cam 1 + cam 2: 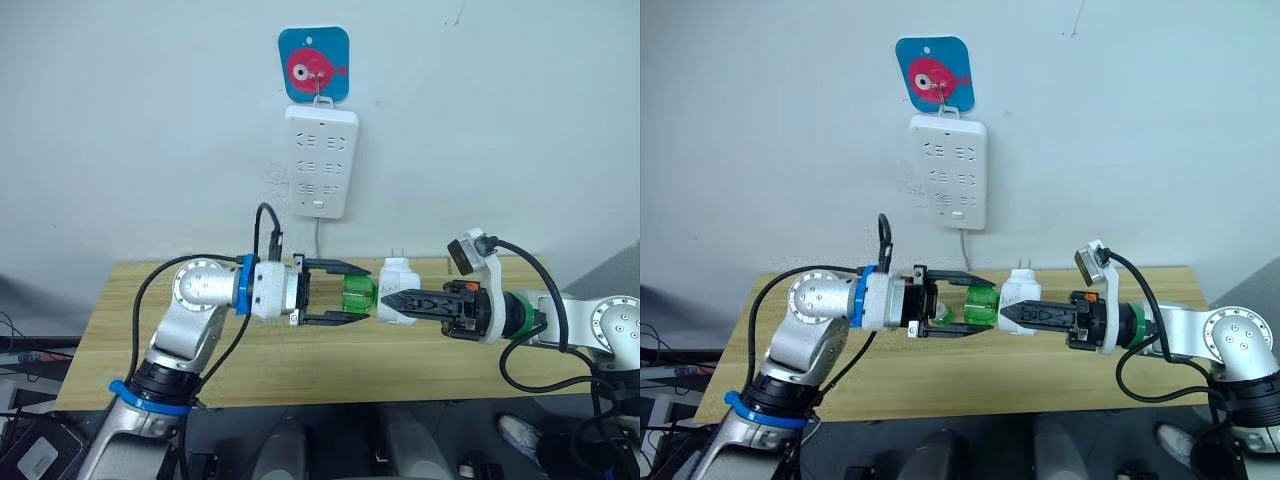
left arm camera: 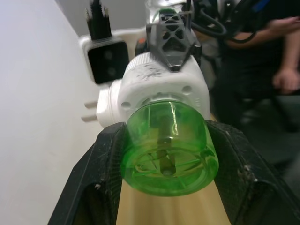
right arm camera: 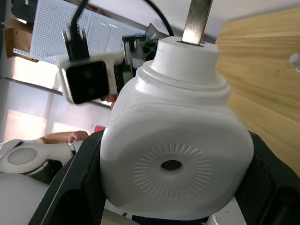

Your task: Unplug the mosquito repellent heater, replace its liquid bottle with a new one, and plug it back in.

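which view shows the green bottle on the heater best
The left wrist view: the green bottle sits close up between the left end effector's fingers, joined to the white heater. The left and right eye views show it small, from the side, between the two end effectors. The right wrist view shows the heater's vent face instead.

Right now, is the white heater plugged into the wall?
No, it's unplugged. The mosquito repellent heater is held over the table by the right gripper, prongs bare, below the power strip.
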